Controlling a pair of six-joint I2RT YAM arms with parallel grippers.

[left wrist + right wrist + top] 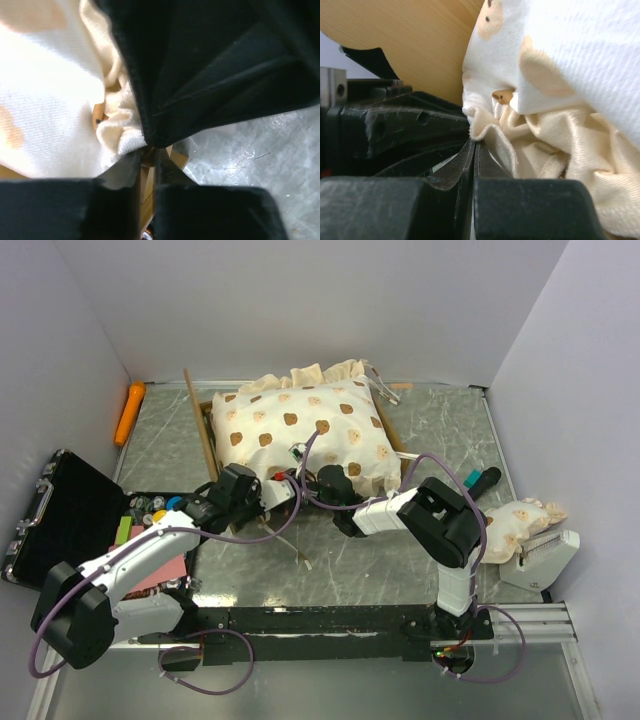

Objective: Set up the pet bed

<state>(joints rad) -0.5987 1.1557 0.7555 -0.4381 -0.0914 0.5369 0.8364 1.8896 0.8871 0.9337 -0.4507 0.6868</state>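
Though ruffle-edged, plump bear-print pillow [300, 430]

Left arm [130, 565] runs from near-left corner toward table centre, wrist low. Left gripper [283, 488] points right, left fingers [120, 175] pressed close, bare sliver between. Right arm [440, 525] rises at near-right edge, elbow folded, forearm reaching left. Right gripper [318, 480] clamped, right fingers [520, 200] flat together. Tips almost meet near table centre.
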